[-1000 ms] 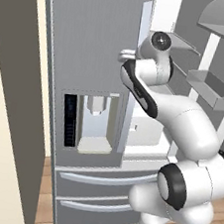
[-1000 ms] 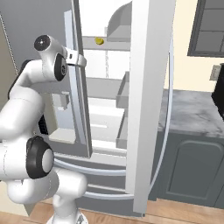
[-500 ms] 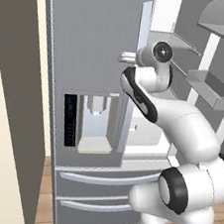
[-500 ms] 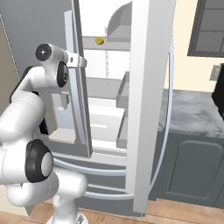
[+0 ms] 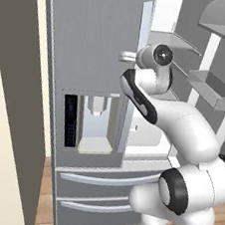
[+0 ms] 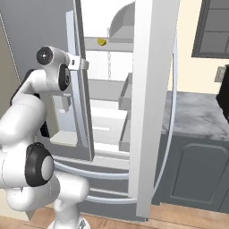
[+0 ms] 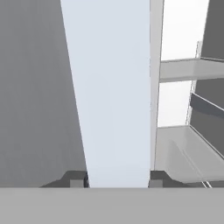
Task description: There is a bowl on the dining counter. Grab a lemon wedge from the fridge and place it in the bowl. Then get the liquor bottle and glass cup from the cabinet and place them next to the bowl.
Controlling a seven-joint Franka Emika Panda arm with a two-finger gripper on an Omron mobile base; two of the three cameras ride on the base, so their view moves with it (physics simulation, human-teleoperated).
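Observation:
The lemon wedge is a small yellow piece on an upper shelf inside the fridge, seen through the open right side. My gripper is at the tall pale handle of the fridge's closed left door. In the hand view that handle runs straight up between the two dark fingertips, which press against its sides; the gripper is shut on it. The bowl, liquor bottle and glass cup are out of view.
The right fridge door stands open, its bins facing inward. Freezer drawers and a water dispenser sit below my hand. A grey marble counter and a dark cabinet lie to the right.
The hand has dropped a little along the left door's handle, and the jaws are still around it.

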